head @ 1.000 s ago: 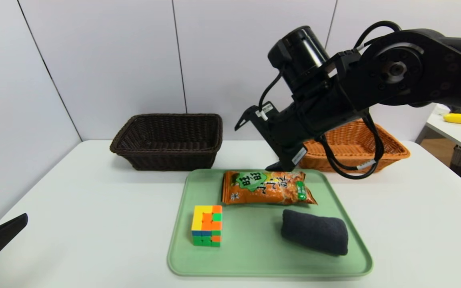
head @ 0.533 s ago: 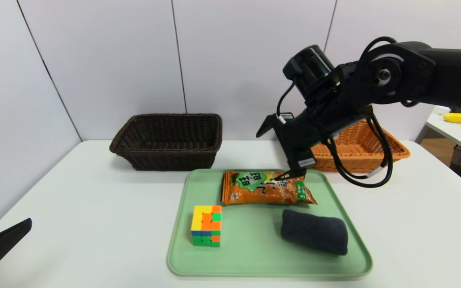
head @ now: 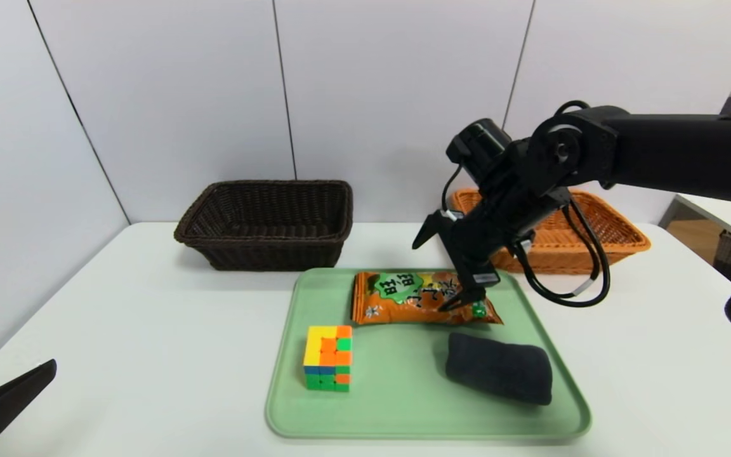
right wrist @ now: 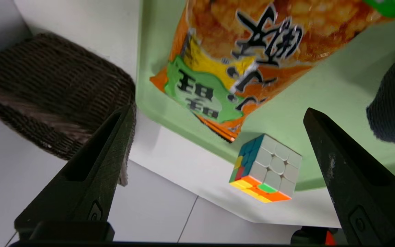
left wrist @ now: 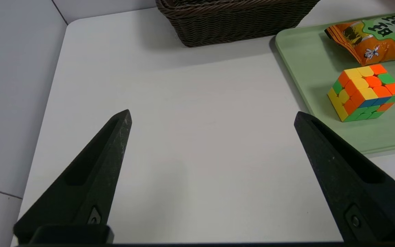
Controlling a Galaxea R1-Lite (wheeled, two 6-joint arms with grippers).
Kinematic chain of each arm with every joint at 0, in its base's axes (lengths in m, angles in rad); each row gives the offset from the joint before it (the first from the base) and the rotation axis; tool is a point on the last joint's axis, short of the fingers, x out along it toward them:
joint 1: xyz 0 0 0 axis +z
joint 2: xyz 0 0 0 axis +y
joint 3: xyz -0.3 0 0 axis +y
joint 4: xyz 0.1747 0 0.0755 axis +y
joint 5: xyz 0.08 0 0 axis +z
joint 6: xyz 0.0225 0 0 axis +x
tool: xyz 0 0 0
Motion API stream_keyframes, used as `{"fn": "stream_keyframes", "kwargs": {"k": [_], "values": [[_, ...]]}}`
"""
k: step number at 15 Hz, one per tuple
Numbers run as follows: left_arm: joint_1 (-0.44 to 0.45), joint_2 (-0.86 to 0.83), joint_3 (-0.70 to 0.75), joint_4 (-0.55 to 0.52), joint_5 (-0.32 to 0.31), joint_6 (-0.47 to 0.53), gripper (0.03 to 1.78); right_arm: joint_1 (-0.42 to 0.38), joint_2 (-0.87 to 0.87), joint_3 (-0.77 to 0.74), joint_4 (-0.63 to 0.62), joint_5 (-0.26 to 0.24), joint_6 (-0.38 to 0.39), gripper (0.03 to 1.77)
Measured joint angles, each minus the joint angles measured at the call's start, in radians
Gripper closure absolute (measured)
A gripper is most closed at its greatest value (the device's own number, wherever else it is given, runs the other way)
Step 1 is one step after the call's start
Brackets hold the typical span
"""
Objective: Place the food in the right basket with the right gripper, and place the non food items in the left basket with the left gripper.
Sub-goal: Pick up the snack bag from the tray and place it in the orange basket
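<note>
At centre right of the head view, the right hand (head: 448, 266) hangs spread wide over the snack bag (head: 422, 298) on the green tray (head: 403, 412). Lower left, the left hand (left wrist: 211, 116) sits wide above the table (head: 150, 355).

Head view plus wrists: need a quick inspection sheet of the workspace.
Surface: white table, green tray in the middle.
Job's things: snack bag, puzzle cube and dark rolled cloth on the tray; dark basket and orange basket behind it, nothing seen in either.
Clutter: nothing seen.
Grippers: right gripper open, over the snack bag; left gripper open, parked over bare table at the left.
Cables: black loops hang from the right arm.
Surroundings: grey wall panels.
</note>
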Motion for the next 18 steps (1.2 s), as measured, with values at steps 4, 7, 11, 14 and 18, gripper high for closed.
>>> {"fn": "stream_keyframes", "kwargs": {"k": [4,7,11,14,18], "values": [[0.0,0.0,0.002,0.0,0.0,-0.001,0.12,0.007,0.031,-0.001,-0.001,0.057,0.013,0.1],[0.0,0.002,0.002,0.0,-0.001,0.0,0.12,0.008,0.05,-0.001,-0.001,0.057,0.017,0.1],[0.0,0.006,0.001,-0.001,0.0,-0.001,0.12,0.002,0.075,-0.001,-0.002,0.058,0.019,0.1],[0.0,0.011,-0.001,-0.003,0.0,0.0,0.12,0.003,0.089,-0.001,-0.003,0.056,0.019,0.1],[0.0,0.014,-0.001,-0.003,-0.001,-0.001,0.12,-0.001,0.105,-0.001,-0.004,0.056,0.019,0.1]]}}
